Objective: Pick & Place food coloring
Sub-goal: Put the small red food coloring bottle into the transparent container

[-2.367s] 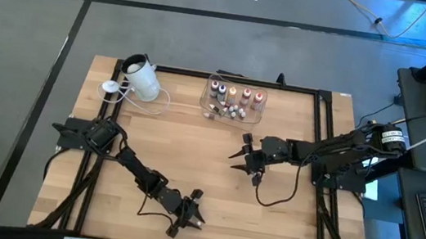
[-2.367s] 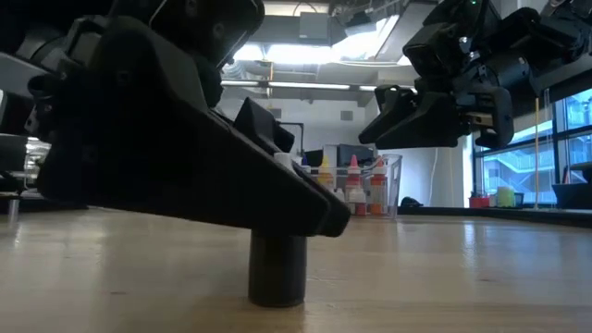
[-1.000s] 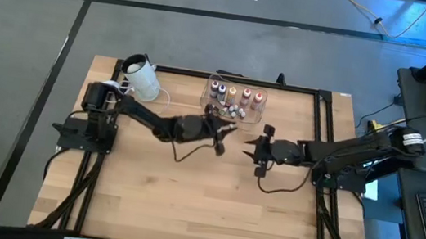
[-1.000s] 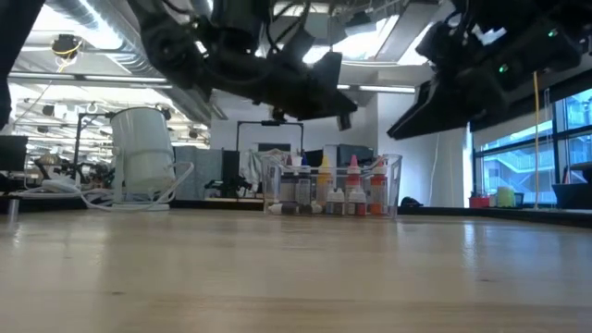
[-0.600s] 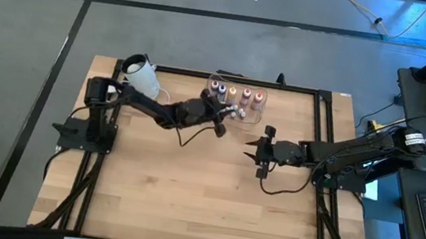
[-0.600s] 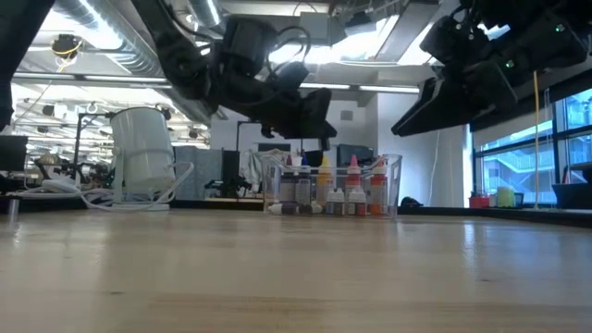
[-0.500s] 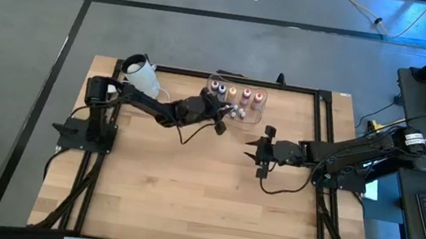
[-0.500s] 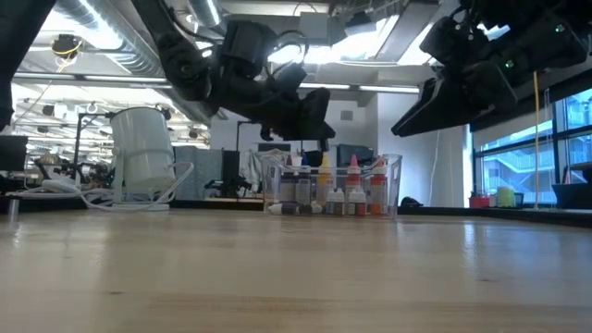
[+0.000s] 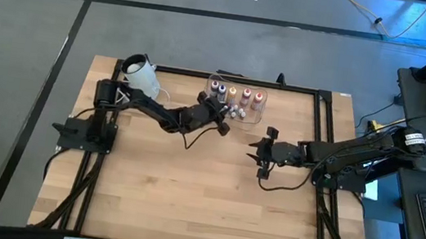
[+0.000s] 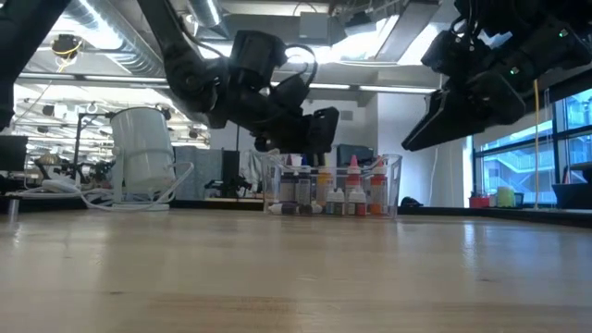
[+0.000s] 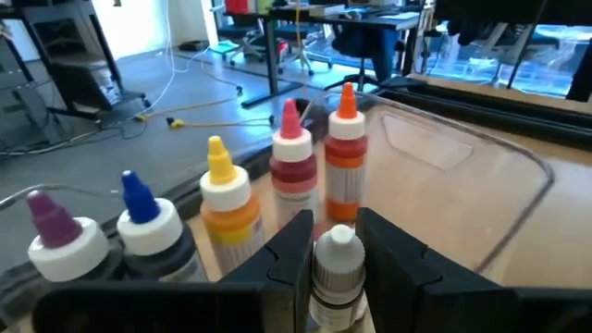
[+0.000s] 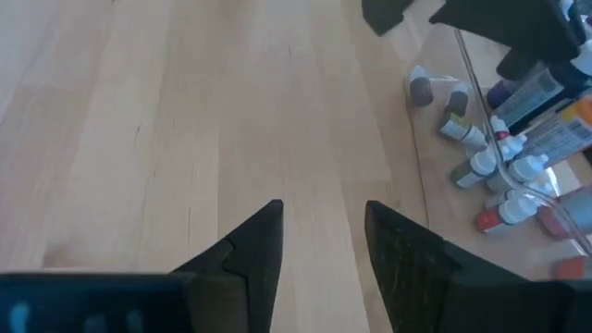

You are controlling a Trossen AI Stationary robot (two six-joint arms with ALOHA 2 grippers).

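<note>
The food coloring bottles [image 9: 237, 96] stand in a row along the far wall of a clear tub [image 9: 260, 119], with purple, blue, yellow, pink and orange tips [image 11: 222, 190]. Smaller whitish bottles [image 12: 481, 165] lie in the tub's near part. My left gripper [image 9: 218, 118] [image 10: 319, 129] hangs over the tub's left near corner, shut on a small grey bottle with a white cap [image 11: 339, 264]. My right gripper [image 9: 254, 151] [image 12: 324, 217] is open above bare wood to the right of the tub, holding nothing. My left gripper pinches the small bottle between its two fingers [image 11: 294, 248], one on each side of the body just below the white cap [image 11: 339, 242]. The fingers lie across the bottle, whose cap points up. The bottle is lifted clear, above the tub's rim.
A large white cup [image 9: 143, 77] [image 10: 141, 157] stands at the table's far left corner with a white cable [image 9: 118, 90] beside it. A black frame [image 9: 323, 126] runs around the tabletop. Bare wood [image 9: 187, 190] spreads across the table's middle and near half.
My left gripper has moved toward the table's far edge, to the tub's left near corner, and has risen, keeping its fingers shut. The right arm has stayed about where it was.
</note>
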